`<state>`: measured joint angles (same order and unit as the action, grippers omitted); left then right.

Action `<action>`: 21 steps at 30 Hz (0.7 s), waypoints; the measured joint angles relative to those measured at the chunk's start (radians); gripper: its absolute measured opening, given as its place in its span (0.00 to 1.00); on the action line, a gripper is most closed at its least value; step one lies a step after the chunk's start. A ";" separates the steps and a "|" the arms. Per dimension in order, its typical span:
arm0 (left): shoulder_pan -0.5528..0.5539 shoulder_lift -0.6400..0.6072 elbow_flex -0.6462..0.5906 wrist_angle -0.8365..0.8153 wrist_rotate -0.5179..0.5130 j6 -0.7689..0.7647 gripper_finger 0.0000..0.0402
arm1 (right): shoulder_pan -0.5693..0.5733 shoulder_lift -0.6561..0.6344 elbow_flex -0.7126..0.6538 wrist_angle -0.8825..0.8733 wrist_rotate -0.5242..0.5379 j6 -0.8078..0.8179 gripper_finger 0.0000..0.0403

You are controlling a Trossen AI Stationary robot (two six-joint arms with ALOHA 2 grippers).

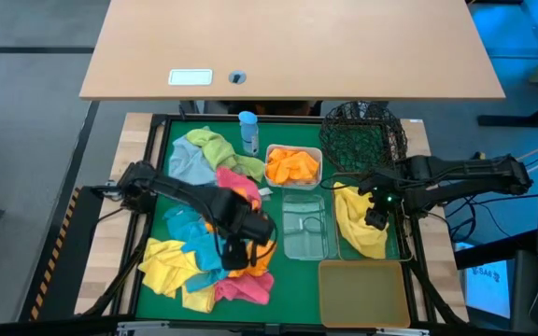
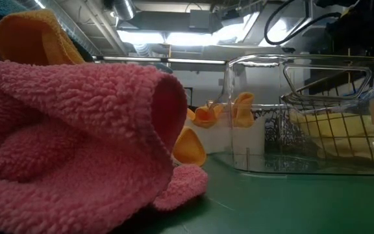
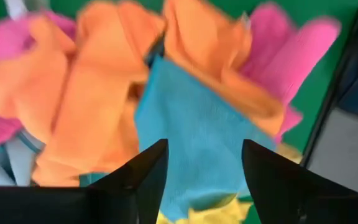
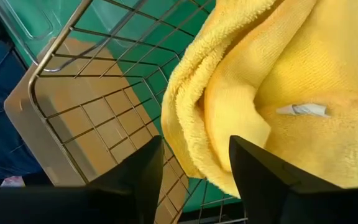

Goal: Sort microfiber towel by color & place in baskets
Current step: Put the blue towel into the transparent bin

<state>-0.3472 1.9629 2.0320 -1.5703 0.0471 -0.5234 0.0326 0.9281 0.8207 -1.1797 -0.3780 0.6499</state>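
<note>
A heap of microfiber towels lies on the green mat (image 1: 292, 271): green (image 1: 211, 145), grey-blue (image 1: 188, 165), pink (image 1: 247, 287), teal (image 1: 190, 229), yellow (image 1: 169, 264) and orange (image 1: 255, 264). My left gripper (image 1: 239, 250) points down over the heap, open. Its fingers (image 3: 148, 171) straddle a teal towel (image 3: 197, 137) among orange (image 3: 98, 93) and pink ones. My right gripper (image 1: 377, 218) stands open over the rectangular wire basket (image 1: 344, 245). A yellow towel (image 4: 291, 93) lies in that basket, under the fingers (image 4: 145, 165). Orange towels (image 1: 291, 166) fill the white tub (image 1: 271, 152).
The black round mesh basket (image 1: 362, 135) stands at the back right, the clear tub (image 1: 304, 224) in the middle and the amber tub (image 1: 362, 291) at the front right. A blue-capped bottle (image 1: 247, 131) stands behind the heap. In the low view a pink towel (image 2: 70, 143) fills the foreground.
</note>
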 joint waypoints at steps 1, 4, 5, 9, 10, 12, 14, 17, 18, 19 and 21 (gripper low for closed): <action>-0.013 0.000 -0.023 -0.001 0.001 0.000 0.50 | 0.000 0.000 0.000 0.000 0.000 0.000 0.45; -0.052 0.000 -0.087 0.002 0.040 -0.002 0.50 | 0.000 0.000 0.000 0.000 0.000 0.000 0.46; -0.065 0.000 -0.107 0.009 0.058 -0.006 0.50 | 0.000 0.000 0.000 0.000 0.000 0.000 0.46; -0.107 0.000 -0.177 0.034 0.099 -0.075 0.49 | 0.000 0.000 0.000 0.000 0.000 0.000 0.46; -0.117 0.000 -0.189 0.035 0.103 -0.095 0.49 | 0.000 0.000 0.000 0.000 0.000 0.000 0.46; -0.135 0.000 -0.211 0.050 0.105 -0.125 0.48 | 0.000 0.000 0.000 0.000 0.000 -0.001 0.46; -0.151 0.000 -0.226 0.057 0.105 -0.147 0.48 | 0.000 0.000 0.000 0.000 0.000 -0.001 0.46; -0.169 0.001 -0.231 0.069 0.104 -0.157 0.48 | 0.000 0.000 0.000 0.000 0.001 -0.002 0.46; -0.173 0.001 -0.232 0.079 0.100 -0.158 0.48 | 0.000 0.000 0.000 0.000 0.002 -0.002 0.46; -0.176 0.001 -0.233 0.091 0.094 -0.158 0.48 | 0.000 0.000 0.000 0.000 0.008 -0.002 0.46; -0.178 0.001 -0.233 0.122 0.079 -0.160 0.48 | 0.000 0.000 0.000 0.001 0.020 -0.002 0.46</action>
<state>-0.5255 1.9636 1.7988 -1.4480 0.1262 -0.6835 0.0326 0.9283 0.8207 -1.1792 -0.3577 0.6476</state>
